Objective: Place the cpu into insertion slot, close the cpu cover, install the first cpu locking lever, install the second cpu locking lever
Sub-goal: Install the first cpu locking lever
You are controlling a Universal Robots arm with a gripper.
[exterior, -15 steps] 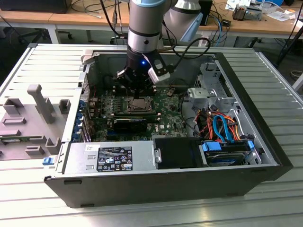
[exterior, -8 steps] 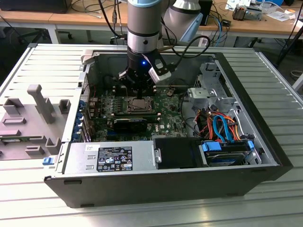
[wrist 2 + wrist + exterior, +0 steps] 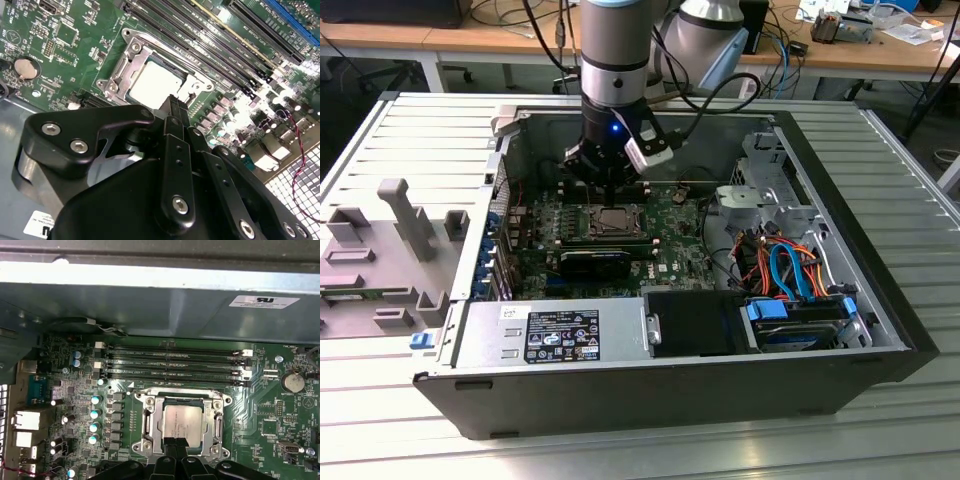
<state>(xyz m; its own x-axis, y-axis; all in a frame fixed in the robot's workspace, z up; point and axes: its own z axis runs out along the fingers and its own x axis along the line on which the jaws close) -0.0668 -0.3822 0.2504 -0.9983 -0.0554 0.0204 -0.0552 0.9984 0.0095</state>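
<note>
Second wrist view: the black gripper (image 3: 173,104) fills the foreground, its slim fingers pressed together, and their tips cover the near edge of the cpu (image 3: 155,82). The flat, silver-grey chip is seen lying in the insertion slot (image 3: 131,47), within a silver metal rim. Whether the cpu cover is down cannot be told. Beyond the socket, long narrow black memory slots (image 3: 175,360) are seen on the green motherboard (image 3: 270,410), inside the open grey computer case (image 3: 880,330) on the ribbed metal table (image 3: 380,400).

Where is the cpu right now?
The cpu sits in the insertion slot on the green motherboard, beside the long memory slots, just beyond the gripper.
</note>
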